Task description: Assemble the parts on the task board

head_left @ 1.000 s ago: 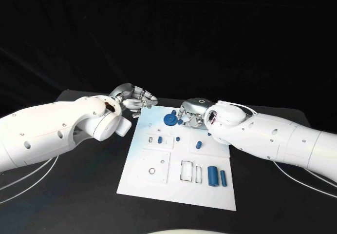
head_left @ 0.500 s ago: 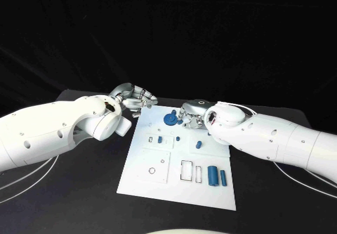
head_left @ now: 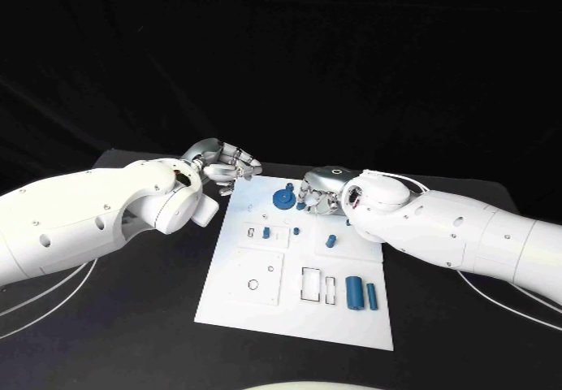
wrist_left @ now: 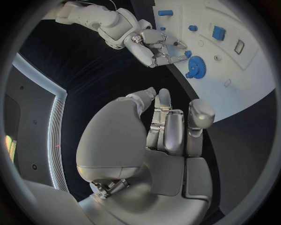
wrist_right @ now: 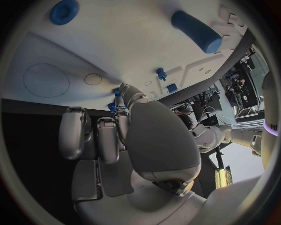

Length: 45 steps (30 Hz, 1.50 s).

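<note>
The white task board (head_left: pixel 299 280) lies in the middle of the black table. A blue gear (head_left: pixel 283 197) sits near the board's far edge, also visible as the blue gear (wrist_left: pixel 196 67). Just right of the gear, my right hand (head_left: pixel 320 193) hovers over the board and pinches a small blue part (wrist_right: pixel 112 107) between thumb and finger; the left wrist view also shows the right hand (wrist_left: pixel 155 44). My left hand (head_left: pixel 222 167) hangs at the board's far left corner. Its fingers (wrist_left: pixel 170 126) are curled in with nothing in them.
Small blue parts (head_left: pixel 267 232) and a blue peg (head_left: pixel 333 240) stand mid-board. Two blue cylinders (head_left: pixel 362 293) lie near the front right beside a rectangular slot (head_left: pixel 312 285). A blue ring (wrist_right: pixel 63 11) and a cylinder (wrist_right: pixel 196 31) lie on the board (wrist_right: pixel 135 47).
</note>
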Tool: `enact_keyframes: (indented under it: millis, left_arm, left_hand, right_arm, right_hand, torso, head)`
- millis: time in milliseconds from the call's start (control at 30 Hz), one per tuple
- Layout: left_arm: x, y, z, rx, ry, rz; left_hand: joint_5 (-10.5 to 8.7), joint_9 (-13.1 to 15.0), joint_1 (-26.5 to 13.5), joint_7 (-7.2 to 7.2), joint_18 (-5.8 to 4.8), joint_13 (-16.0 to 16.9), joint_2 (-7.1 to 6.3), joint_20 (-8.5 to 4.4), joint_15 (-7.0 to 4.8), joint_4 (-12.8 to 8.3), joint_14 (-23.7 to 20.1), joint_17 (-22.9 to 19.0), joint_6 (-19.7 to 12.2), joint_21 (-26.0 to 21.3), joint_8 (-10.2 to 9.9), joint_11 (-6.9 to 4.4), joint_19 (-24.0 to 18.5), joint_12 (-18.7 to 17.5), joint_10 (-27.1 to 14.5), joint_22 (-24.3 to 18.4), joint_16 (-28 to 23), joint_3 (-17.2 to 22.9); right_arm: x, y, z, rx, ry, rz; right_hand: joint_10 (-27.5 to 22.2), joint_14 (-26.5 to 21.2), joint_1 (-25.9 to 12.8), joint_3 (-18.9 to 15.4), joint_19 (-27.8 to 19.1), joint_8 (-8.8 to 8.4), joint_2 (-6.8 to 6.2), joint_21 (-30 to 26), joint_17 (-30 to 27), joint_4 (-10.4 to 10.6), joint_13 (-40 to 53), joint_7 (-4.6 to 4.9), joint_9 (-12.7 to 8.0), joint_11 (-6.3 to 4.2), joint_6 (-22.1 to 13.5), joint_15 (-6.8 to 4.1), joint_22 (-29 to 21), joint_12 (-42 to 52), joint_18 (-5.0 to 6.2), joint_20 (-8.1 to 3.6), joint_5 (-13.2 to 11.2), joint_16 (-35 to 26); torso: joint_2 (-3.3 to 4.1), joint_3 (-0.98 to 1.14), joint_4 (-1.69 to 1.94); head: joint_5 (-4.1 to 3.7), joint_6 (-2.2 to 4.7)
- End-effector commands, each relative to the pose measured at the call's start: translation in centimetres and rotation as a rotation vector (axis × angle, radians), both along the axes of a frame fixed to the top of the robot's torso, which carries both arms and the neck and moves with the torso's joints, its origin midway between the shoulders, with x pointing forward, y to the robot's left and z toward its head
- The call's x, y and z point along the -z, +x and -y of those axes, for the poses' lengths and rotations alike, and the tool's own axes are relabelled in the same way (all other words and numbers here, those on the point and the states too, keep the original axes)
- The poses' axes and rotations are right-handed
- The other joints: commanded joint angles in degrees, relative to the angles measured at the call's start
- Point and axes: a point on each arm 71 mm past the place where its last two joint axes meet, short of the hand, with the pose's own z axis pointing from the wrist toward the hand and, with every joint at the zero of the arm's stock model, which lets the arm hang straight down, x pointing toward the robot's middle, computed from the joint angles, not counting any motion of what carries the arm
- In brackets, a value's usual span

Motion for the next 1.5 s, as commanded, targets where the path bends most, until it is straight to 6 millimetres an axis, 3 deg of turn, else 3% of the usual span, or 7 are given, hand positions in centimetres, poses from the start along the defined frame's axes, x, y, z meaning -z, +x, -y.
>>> enact_keyframes:
  millis: [33,533,833,1000,1500]
  left_arm:
    - [-0.05,0.01,0.09,0.003,-0.005,0.0]
    - [0.04,0.16,-0.19,-0.003,-0.001,-0.006]
    - [0.06,0.15,-0.13,-0.001,-0.001,-0.009]
    - [0.06,0.13,-0.11,0.0,-0.001,-0.009]
    - [0.06,0.13,-0.05,0.0,-0.001,-0.01]
  left_hand:
    - [-0.08,0.0,0.4,0.3,0.72,0.0,-0.06,0.1,0.14,0.0,-0.4,-0.1,0.0,-0.4,-0.1,-0.06,-0.4,-0.2,-0.4,-0.1,-0.4,-0.4]
    - [-0.09,-0.1,0.4,0.32,0.72,-0.2,-0.02,0.11,0.16,0.1,-0.4,0.0,-0.1,-0.4,-0.1,-0.04,-0.4,-0.2,-0.4,-0.1,-0.3,-0.5]
    - [-0.09,-0.1,0.3,0.33,0.71,-0.2,-0.02,0.11,0.16,0.1,-0.4,0.0,-0.1,-0.4,-0.1,-0.04,-0.4,-0.2,-0.4,0.0,-0.3,-0.5]
    - [-0.1,-0.2,0.3,0.34,0.71,-0.3,-0.04,0.12,0.17,0.1,-0.4,-0.1,-0.1,-0.4,-0.1,-0.02,-0.4,-0.3,-0.4,-0.1,-0.3,-0.6]
    - [-0.1,-0.2,0.3,0.34,0.71,-0.3,-0.04,0.12,0.17,0.1,-0.4,-0.1,-0.1,-0.4,-0.1,-0.02,-0.4,-0.3,-0.4,-0.1,-0.3,-0.6]
  right_arm:
    - [-0.18,-0.14,0.1,0.01,0.008,0.033]
    - [-0.63,-0.76,0.22,0.008,0.053,0.07]
    - [-0.09,-0.55,0.1,0.01,0.016,0.033]
    - [0.11,-0.4,0.11,0.013,-0.003,0.019]
    - [0.35,-0.24,-0.33,0.001,-0.023,-0.001]
  right_hand:
    - [0.4,4.4,-0.6,0.3,0.5,0.41,-0.06,0.4,7.7,0.0,0.4,-0.04,0.1,-0.1,0.4,-0.42,6.1,0.3,-0.33,-0.04,-0.1,0.4]
    - [0.3,4.4,-1.7,0.3,0.7,-0.05,-0.88,0.8,7.8,-0.3,0.2,0.16,-0.2,0.0,0.0,-0.4,6.5,0.1,-0.44,-0.11,-0.1,0.5]
    - [-0.9,4.3,-2.9,0.3,0.0,-2.37,-2.43,-0.5,7.8,-0.9,-1.0,1.17,-1.3,0.88,-3.8,0.3,6.0,-1.1,-0.21,0.36,-0.6,0.4]
    - [-1.1,4.4,-3.1,0.3,-0.1,-2.51,-2.79,-0.8,8.0,-1.2,-1.1,1.35,-1.6,1.05,-4.9,0.47,5.9,-1.3,-0.15,0.53,-0.7,0.5]
    - [-0.9,4.4,-3.6,0.5,-0.2,-2.09,-2.23,-1.0,8.2,-1.2,-0.8,1.25,-1.6,1.02,-4.4,0.51,5.9,-1.0,-0.11,0.66,-0.6,0.6]
  torso:
    - [0.01,-0.03,0.02]
    - [0.1,-0.04,-0.02]
    - [0.17,-0.06,0.08]
    - [0.17,-0.11,0.06]
    - [0.12,-0.09,0.02]
  head:
    - [0.0,-0.09]
    - [-0.04,-0.03]
    - [-0.09,-0.04]
    - [-0.09,-0.14]
    - [0.07,-0.27]
